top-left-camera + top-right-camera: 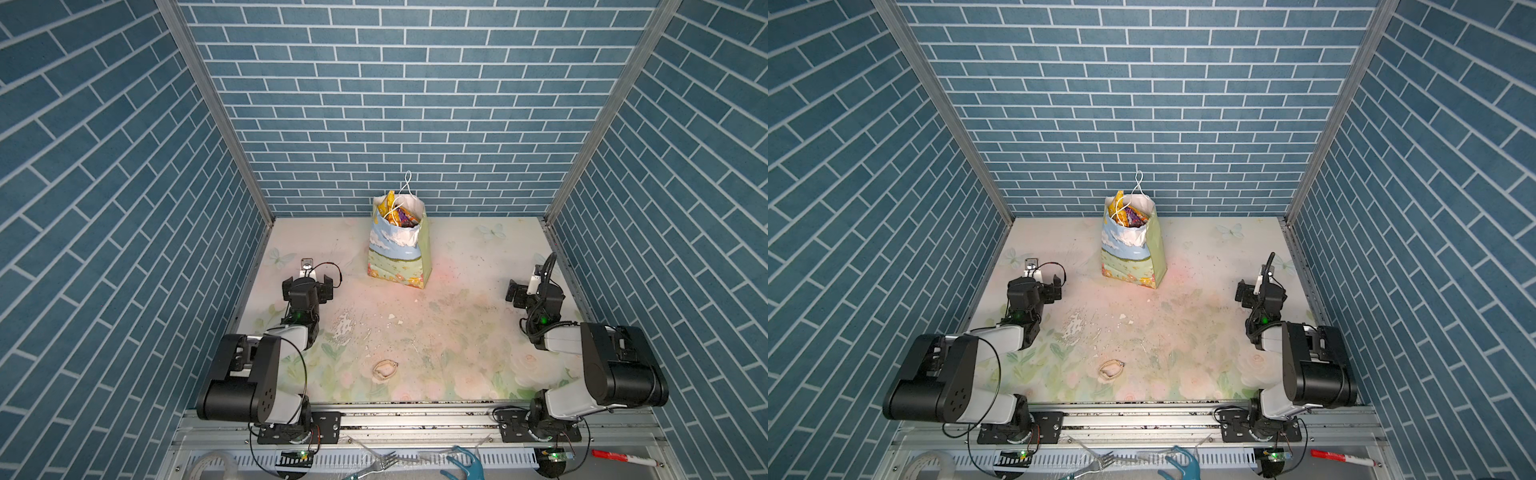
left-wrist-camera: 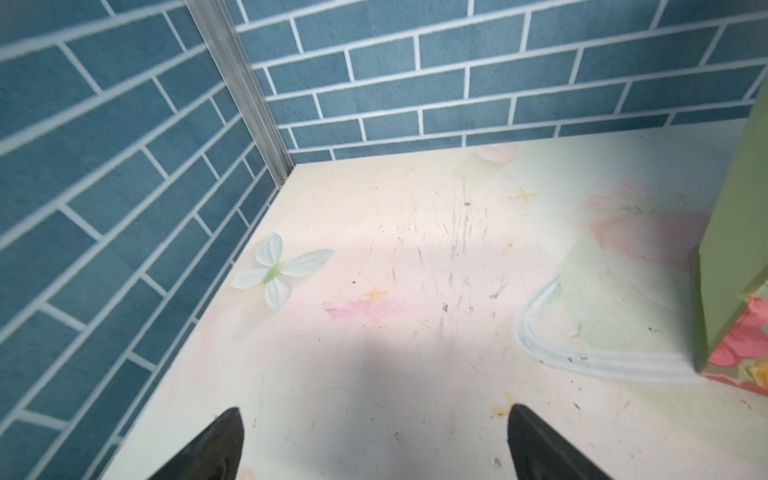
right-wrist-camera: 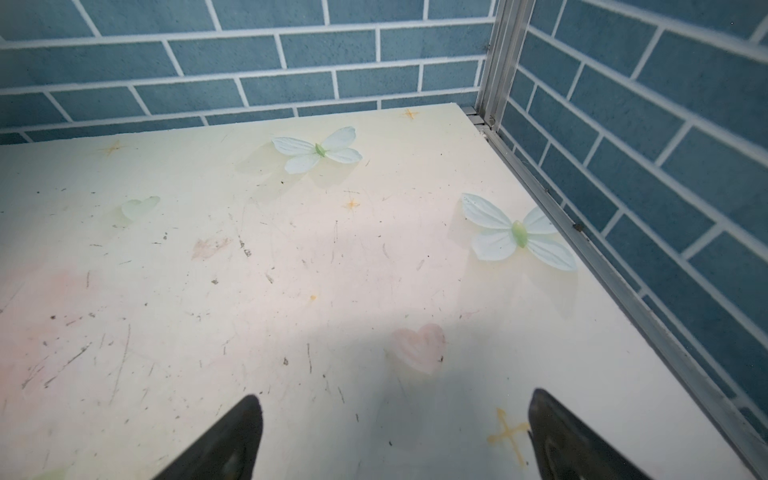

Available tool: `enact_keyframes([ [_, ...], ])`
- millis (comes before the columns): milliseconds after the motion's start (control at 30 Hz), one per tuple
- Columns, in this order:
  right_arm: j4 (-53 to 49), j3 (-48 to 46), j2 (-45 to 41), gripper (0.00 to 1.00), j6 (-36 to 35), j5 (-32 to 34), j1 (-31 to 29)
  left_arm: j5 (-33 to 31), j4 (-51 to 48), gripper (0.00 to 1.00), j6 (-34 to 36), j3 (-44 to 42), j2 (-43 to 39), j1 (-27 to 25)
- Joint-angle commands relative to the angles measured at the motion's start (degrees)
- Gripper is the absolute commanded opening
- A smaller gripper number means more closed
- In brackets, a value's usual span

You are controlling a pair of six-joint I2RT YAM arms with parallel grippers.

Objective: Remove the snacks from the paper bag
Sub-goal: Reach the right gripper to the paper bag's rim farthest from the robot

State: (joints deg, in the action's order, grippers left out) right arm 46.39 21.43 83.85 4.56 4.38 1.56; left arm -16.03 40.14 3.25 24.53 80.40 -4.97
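Resting low over the counter (image 1: 457, 332) near its left edge, the left hand (image 2: 374, 415) has its two dark fingers spread wide with nothing between them. The right hand (image 3: 395, 399) sits the same way near the right edge, equally wide and empty. Neither touches anything. Beyond them, the paper bag (image 1: 397, 253) stands upright close to the far edge, a little left of the middle, in both top views. Its long axis is vertical, its mouth faces up, and its front rim is crumpled downward. The snacks (image 1: 399, 214) are all inside it. Yellow, purple and orange packets crowd the opening, and one yellow packet pokes above the rim beside a white string handle (image 1: 408, 183). From the left hand the bag lies ahead and toward the counter's middle. Its green side panel shows at the border of the left wrist view, while the right wrist view shows only bare counter and the far right corner. So the left arm looks the nearer one. Reaching the packets probably calls for coming at the mouth from above, since the paper walls hide them from the side. A small pale loop (image 1: 385, 369) lies alone toward the front edge, well apart from the bag.
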Motion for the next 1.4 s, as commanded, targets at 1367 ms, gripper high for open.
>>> enact_keyframes([
  [1367, -65.76, 74.80, 19.50, 0.81, 27.96, -8.27, -31.43, -0.93, -41.47, 0.99, -24.77, 15.65, -21.97, -10.06],
])
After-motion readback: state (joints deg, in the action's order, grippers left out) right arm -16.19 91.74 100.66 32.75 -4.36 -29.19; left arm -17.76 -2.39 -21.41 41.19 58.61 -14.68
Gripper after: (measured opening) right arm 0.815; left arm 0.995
